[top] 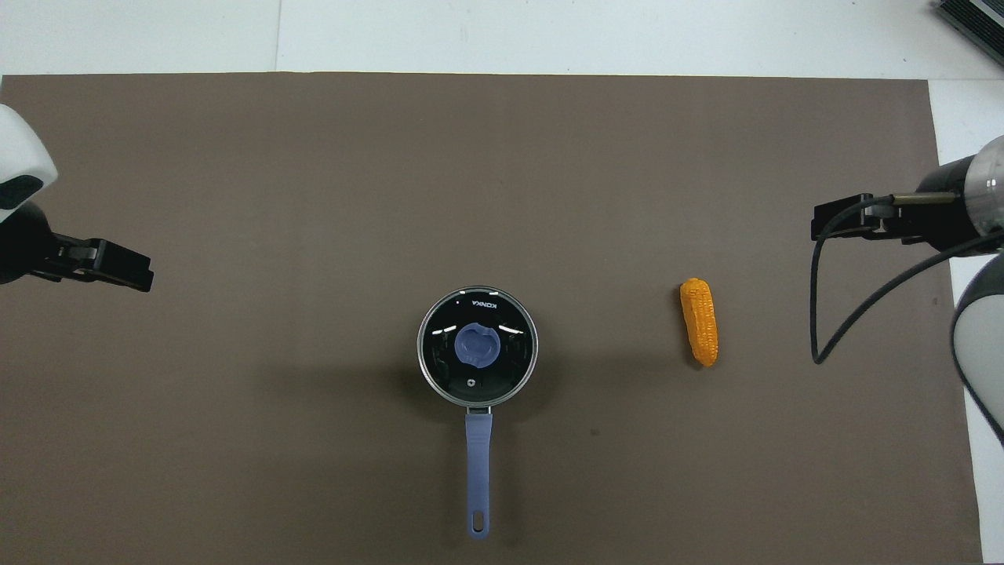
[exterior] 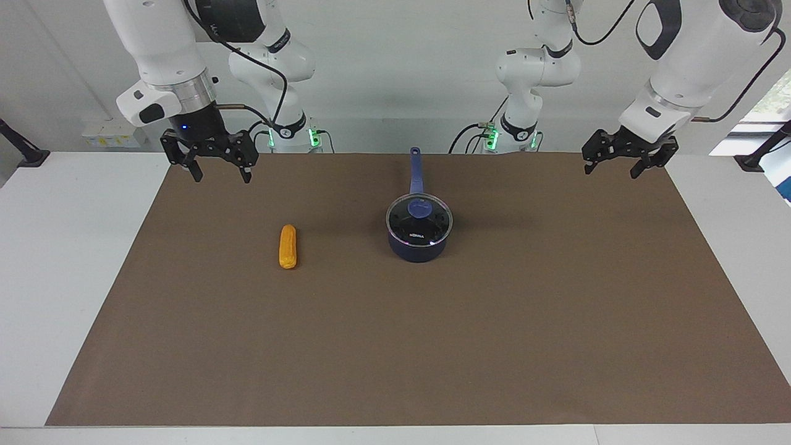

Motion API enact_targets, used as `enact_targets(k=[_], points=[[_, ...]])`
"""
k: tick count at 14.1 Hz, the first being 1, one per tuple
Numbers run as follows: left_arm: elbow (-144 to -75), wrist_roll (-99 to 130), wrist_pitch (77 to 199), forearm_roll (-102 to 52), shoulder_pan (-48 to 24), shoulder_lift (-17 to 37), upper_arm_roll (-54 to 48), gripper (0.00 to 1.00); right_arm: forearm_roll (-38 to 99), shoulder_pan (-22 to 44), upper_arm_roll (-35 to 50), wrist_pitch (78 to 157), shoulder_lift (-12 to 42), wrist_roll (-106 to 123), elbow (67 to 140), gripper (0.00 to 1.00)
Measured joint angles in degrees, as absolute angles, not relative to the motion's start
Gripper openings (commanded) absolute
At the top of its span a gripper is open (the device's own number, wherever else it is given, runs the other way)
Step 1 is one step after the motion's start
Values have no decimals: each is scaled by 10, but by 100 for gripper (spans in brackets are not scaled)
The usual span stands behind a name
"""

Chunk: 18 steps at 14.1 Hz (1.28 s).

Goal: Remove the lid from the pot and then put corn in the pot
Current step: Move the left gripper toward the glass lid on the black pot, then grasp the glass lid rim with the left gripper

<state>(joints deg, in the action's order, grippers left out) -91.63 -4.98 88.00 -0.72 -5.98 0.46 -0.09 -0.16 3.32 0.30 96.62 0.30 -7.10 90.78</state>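
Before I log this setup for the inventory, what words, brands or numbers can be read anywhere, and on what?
"KONKA": white brand name on the glass lid, upside down in the overhead view.
A small round white mark on the lid near the handle: not readable.
The corn carries no text.

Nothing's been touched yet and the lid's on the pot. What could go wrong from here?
The lid offers only a small blue knob; the open left gripper, up over the mat's edge, could slip off it or drag the pot. The pot's handle points toward the robots, so a low approach may knock it. The corn is rounded and might roll when the open right gripper closes.
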Motion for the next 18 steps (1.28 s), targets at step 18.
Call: enact_targets(k=[18], points=[[-1066,173,1116,-7,-251,43,-3,100,-2,31,3,966,3,-71,908,100]])
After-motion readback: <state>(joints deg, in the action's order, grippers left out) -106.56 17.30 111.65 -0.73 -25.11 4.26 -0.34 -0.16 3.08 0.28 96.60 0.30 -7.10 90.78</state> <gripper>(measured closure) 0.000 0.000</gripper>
